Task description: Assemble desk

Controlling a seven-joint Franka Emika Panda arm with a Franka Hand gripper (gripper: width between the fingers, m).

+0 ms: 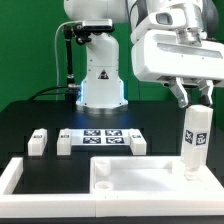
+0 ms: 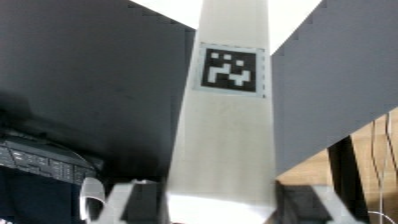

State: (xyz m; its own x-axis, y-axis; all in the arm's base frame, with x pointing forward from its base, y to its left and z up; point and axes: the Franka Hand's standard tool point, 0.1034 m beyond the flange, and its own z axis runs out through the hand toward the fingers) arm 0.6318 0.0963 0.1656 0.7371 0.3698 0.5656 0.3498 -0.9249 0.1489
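My gripper (image 1: 194, 104) is shut on a white block leg (image 1: 195, 140) and holds it upright by its top end. The leg's lower end is at the corner of the white tabletop panel (image 1: 140, 178) on the exterior view's right; I cannot tell whether it touches. The panel lies flat at the front with round holes showing. In the wrist view the leg (image 2: 228, 130) runs straight away from the gripper (image 2: 222, 200), its black-and-white tag facing the camera. Three more legs lie behind the panel: two (image 1: 38, 141) (image 1: 64, 144) on the left, one (image 1: 139, 143) further right.
The marker board (image 1: 103, 137) lies flat on the black table between the loose legs. A long low white border rail (image 1: 12, 178) runs along the front and the exterior view's left. The robot's base (image 1: 100, 80) stands at the back.
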